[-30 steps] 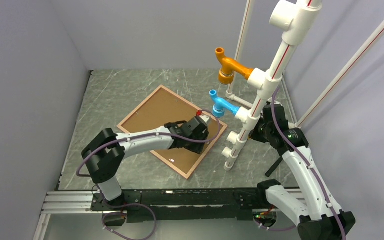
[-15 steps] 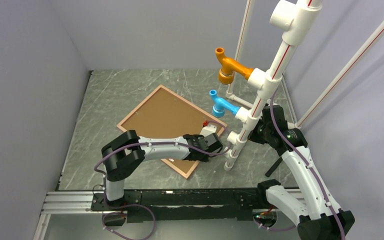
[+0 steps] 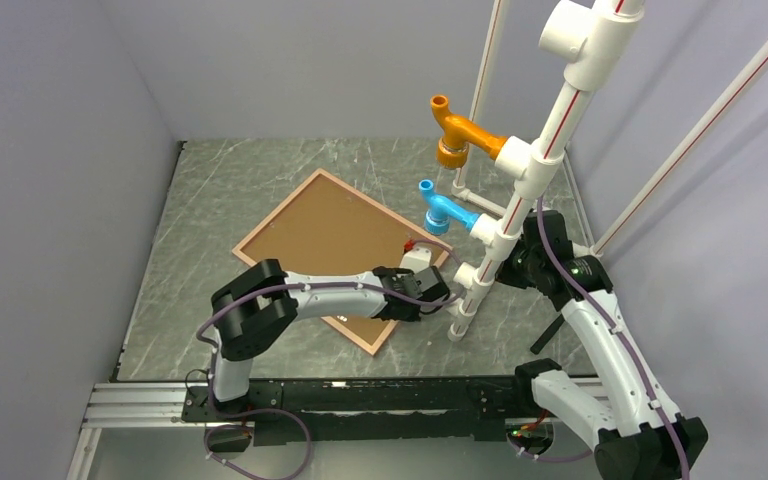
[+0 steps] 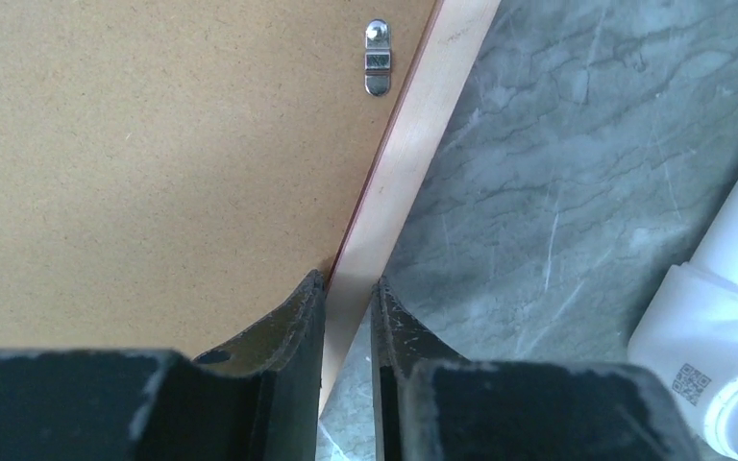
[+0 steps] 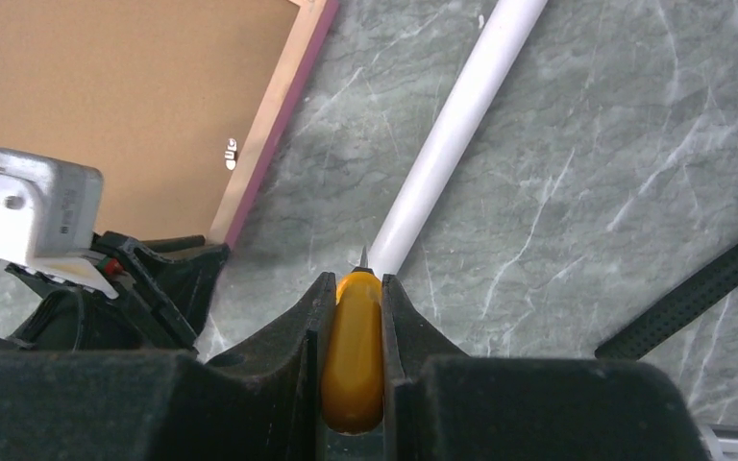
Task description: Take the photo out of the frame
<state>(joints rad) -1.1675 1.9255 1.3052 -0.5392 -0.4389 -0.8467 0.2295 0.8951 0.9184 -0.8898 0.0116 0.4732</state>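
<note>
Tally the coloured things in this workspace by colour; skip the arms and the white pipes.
Orange: 1, upper pipe fitting
Blue: 1, lower pipe fitting
Pink: 1, the frame
Brown: 1, backing board
Yellow: 1, tool handle
Total: 5

The photo, under backing board [image 3: 332, 232]

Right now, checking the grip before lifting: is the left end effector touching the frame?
Touching. Left wrist view: the left end effector pinches the frame rail, no gap either side.
</note>
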